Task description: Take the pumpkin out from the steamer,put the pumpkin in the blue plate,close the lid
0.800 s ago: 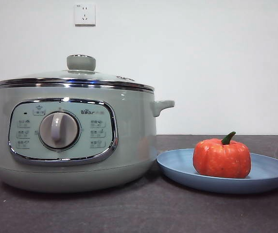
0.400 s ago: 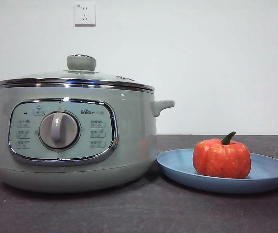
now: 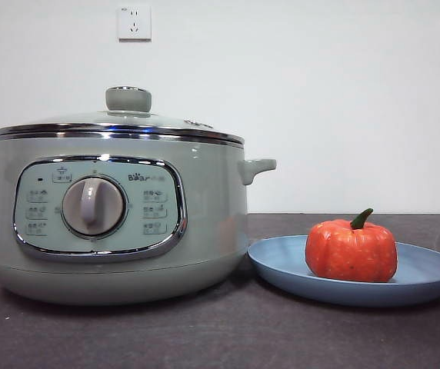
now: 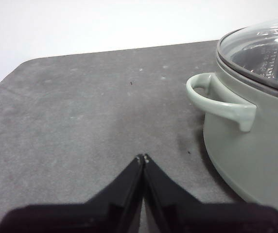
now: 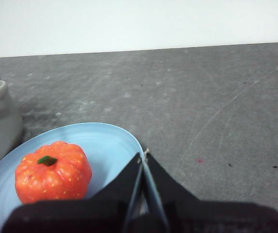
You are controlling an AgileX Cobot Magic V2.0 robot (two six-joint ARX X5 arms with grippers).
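Nothing has moved: I see the pumpkin [image 3: 351, 250] on the blue plate [image 3: 428, 273], the lid [image 3: 120, 123] seated on the steamer [image 3: 212, 223], both hands pressed together, idle.

steamer [image 3: 120, 223] touching blue plate [image 3: 281, 269], no gap btwn

No visible change across the front views

Nothing has moved between the earlier front pictures and now: the pumpkin [image 3: 351, 250] sits at the same spot on the blue plate [image 3: 428, 277], its stem leaning the same way. The lid [image 3: 118, 127] lies on the steamer [image 3: 205, 223] exactly as before. No arm has come into that view. The wrist views have no earlier pictures to compare, so any shift of the left gripper [image 4: 143, 158] or the right gripper [image 5: 143, 156] cannot be told.
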